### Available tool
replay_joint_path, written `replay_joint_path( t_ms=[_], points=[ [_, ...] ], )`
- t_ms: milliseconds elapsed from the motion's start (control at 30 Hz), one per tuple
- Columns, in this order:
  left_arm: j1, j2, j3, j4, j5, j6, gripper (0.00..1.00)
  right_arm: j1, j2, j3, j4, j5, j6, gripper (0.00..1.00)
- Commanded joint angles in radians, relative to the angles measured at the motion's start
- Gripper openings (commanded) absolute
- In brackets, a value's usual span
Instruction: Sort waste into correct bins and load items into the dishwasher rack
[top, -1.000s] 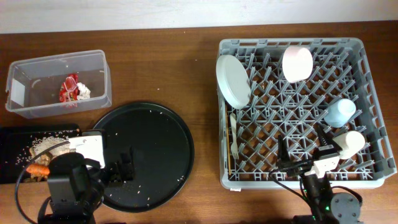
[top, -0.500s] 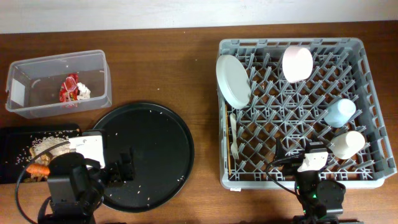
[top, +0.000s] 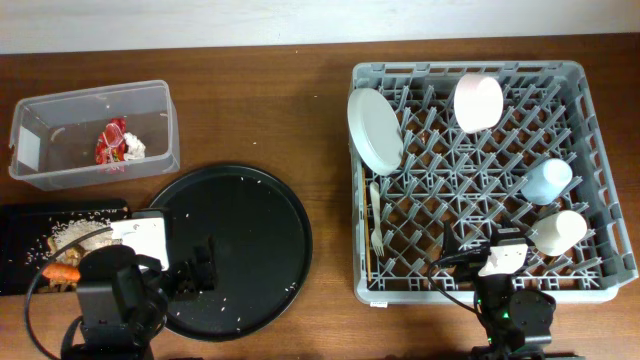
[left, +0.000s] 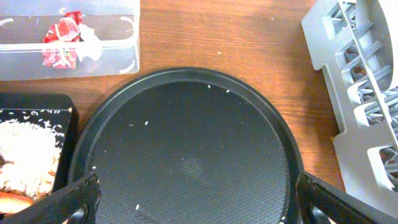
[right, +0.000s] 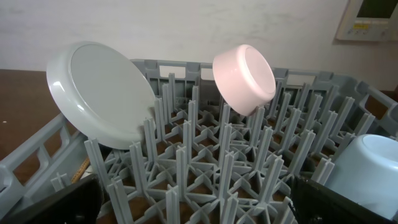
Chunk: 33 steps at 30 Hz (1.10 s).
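The grey dishwasher rack (top: 600, 120) holds the white plate (top: 374, 130), pink bowl (top: 478, 101), small blue cup (top: 548, 181), cream cup (top: 560, 230), white fork (top: 376, 215) and chopstick (top: 366, 230). The clear tub (top: 165, 120) holds the red wrapper (top: 110, 142) and crumpled paper (top: 134, 147). The shallow black tray (top: 20, 225) holds rice (top: 72, 233) and the carrot (top: 62, 271). My left gripper (left: 193, 208) is open and empty over the round tray. My right gripper (right: 196, 205) is open and empty at the rack's near edge; plate (right: 102, 93) and bowl (right: 244, 78) stand ahead.
The large round black tray (top: 235, 245) lies between the bins and the rack, with a few rice grains on it; it fills the left wrist view (left: 193, 155). Brown wooden tabletop surrounds everything. A wall lies beyond the far edge.
The right arm moved down at the near edge of the rack between the earliest frame and half a second ago; since then nothing has moved. The left arm is still.
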Motion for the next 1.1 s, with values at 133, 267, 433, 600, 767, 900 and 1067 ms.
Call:
replay_joint_path(
  t_ms=[133, 267, 433, 600, 767, 900, 1067],
  points=[
    [0.002, -0.195, -0.141, 0.014, -0.019, 0.020, 0.99, 0.008, -0.011, -0.011, 0.004, 0.013, 0.007, 0.99],
    [0.002, -0.457, -0.465, 0.316, -0.019, 0.019, 0.99, 0.008, -0.011, -0.011, 0.004, 0.013, 0.007, 0.99],
    [0.000, -0.599, -0.760, 0.787, -0.066, 0.020, 0.99, 0.008, -0.011, -0.011, 0.004, 0.013, 0.007, 0.99],
    [-0.004, -0.599, -0.867, 0.879, -0.082, 0.019, 0.99, 0.008, -0.011, -0.011, 0.004, 0.013, 0.007, 0.99],
    [-0.004, -0.597, -0.867, 0.881, -0.083, 0.019, 0.99, 0.008, -0.011, -0.011, 0.004, 0.013, 0.007, 0.99],
    [-0.004, -0.597, -0.867, 0.881, -0.083, 0.019, 0.99, 0.008, -0.011, -0.011, 0.004, 0.013, 0.007, 0.99],
    [-0.004, -0.597, -0.867, 0.881, -0.083, 0.019, 0.99, 0.008, -0.011, -0.011, 0.004, 0.013, 0.007, 0.99]
  ],
)
